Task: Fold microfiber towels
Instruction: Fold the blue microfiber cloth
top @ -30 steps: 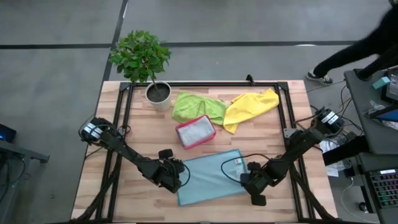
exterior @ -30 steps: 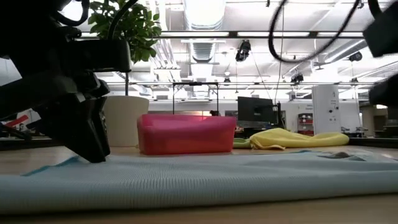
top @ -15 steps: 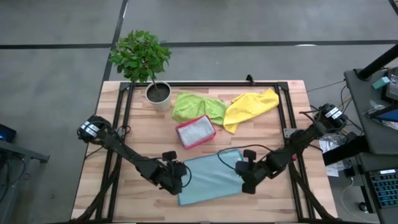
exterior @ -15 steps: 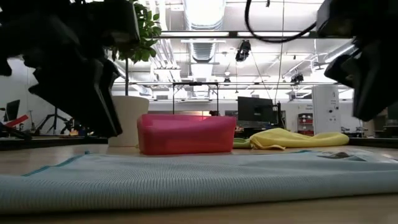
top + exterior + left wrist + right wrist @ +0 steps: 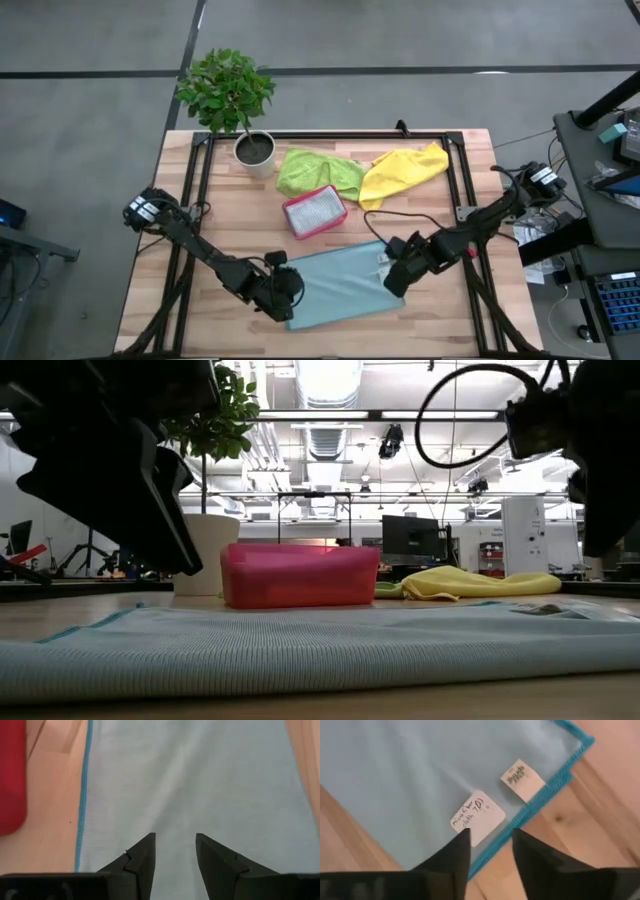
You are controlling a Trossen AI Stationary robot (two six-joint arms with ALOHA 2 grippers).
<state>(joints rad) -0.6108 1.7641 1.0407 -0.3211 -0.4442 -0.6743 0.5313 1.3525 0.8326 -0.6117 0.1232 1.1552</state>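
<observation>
Light teal-blue microfiber towel [image 5: 340,287] lies flat at worktop's 6 o'clock. Left gripper [image 5: 175,852] and right gripper [image 5: 490,845] hover narrowly parted, empty. It's soft, limp; I'd pinch the stitched corner edges.

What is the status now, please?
Left end effector open over teal towel, holding nothing. Right end effector open at its tagged corner. Towel flat on table. Nothing in the way.
</observation>
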